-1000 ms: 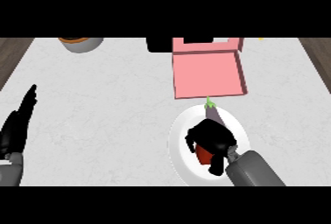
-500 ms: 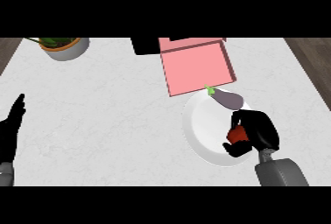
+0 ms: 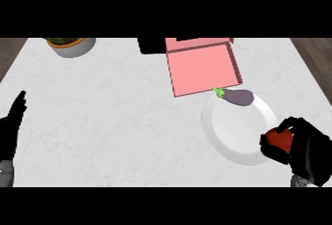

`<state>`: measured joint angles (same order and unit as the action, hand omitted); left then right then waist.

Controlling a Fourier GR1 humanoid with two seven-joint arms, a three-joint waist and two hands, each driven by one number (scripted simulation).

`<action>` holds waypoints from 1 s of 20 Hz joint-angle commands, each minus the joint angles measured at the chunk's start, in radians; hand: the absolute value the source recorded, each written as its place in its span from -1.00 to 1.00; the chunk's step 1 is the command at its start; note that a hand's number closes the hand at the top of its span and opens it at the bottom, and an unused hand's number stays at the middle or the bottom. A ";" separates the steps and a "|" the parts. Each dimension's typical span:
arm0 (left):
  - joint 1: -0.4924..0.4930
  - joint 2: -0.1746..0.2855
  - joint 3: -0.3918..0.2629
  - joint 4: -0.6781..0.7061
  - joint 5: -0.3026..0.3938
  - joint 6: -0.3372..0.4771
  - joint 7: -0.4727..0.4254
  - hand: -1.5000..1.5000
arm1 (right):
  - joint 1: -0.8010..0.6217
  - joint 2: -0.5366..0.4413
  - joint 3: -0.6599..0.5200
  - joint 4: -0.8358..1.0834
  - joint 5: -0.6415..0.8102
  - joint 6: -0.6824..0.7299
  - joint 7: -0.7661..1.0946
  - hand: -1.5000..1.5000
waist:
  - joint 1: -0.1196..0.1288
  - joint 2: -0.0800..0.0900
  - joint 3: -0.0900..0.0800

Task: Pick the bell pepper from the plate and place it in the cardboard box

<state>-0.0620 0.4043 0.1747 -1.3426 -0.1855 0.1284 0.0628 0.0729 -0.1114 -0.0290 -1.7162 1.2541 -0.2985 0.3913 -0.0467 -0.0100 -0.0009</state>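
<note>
From my head view, the white marbled table (image 3: 117, 114) fills almost the whole view, with dark floor showing at its two far corners. The biggest thing on it is the cardboard box (image 3: 201, 70), pink inside, lying at the far side a little right of centre, its walls showing along the right and far edges. Its near edge comes right up to the far rim of the white plate (image 3: 227, 132), which lies at the near right of the table.

My right hand (image 3: 310, 154) comes in from the lower right corner and sits at the plate's right rim. Its fingers and thumb are curled round the bell pepper (image 3: 279, 139), so it is holding it. The pepper shows as a red patch between the black fingers, over the right edge of the plate and well apart from the box. I cannot tell whether it rests on the plate or is clear of it.

My left hand (image 3: 12, 125) rests at the left edge of the view, fingers straight and pointing up, holding nothing.

A grey pot (image 3: 73, 45) with something green in it stands at the far left corner. A black object (image 3: 153, 45) lies just beside the box's far left corner. An eggplant (image 3: 239, 97), purple-grey, lies on the plate's far rim, its green stem touching the box's near edge.
</note>
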 commanded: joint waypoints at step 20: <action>-0.074 -0.021 0.014 0.040 -0.007 -0.056 -0.013 0.00 | -0.645 0.111 -0.004 0.004 -0.042 0.155 0.229 1.00 | 0.059 0.012 0.001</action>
<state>-0.1202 0.3735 0.1671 -1.3211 -0.2137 0.0981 0.0559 -0.4136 -0.0104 -0.0048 -1.8275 1.2448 -0.1298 0.5724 0.0083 0.0015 -0.0004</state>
